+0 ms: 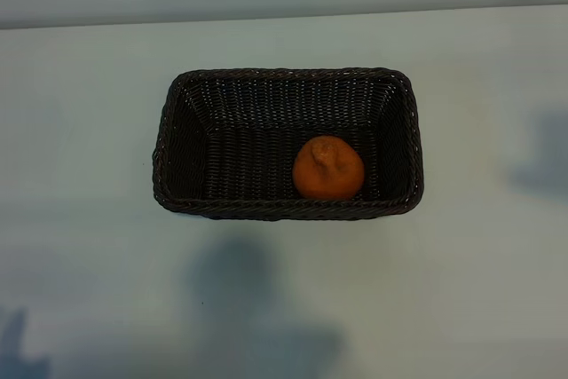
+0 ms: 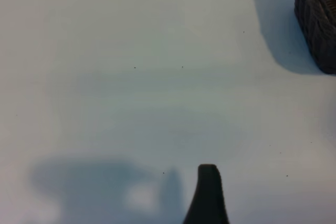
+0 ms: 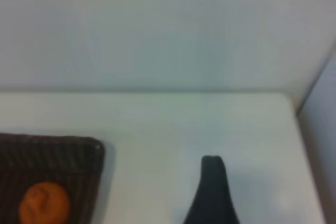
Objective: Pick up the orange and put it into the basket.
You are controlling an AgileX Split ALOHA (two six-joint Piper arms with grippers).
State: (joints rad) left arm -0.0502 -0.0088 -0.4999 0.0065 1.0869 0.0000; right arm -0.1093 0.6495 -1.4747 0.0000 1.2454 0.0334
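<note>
A single dark fingertip (image 3: 212, 192) pokes into the right wrist view, cut off by the frame edge, and its partner finger is out of sight; the left wrist view likewise shows only one dark fingertip (image 2: 207, 195). Neither arm appears in the exterior view, only soft shadows on the pale table (image 1: 80, 264). The right gripper's spread cannot be read from its lone finger, though nothing sits against it. The left gripper stands wide open and empty over bare tabletop, angled gently downward, with a corner of the basket (image 2: 317, 19) just entering its view. One orange (image 1: 328, 168) lies inside the one dark woven basket (image 1: 177, 95), on its floor toward the right end and near the front wall, puckered stem end up. From the right wrist the orange (image 3: 44, 204) is blurred and the basket (image 3: 79, 150) cropped.
</note>
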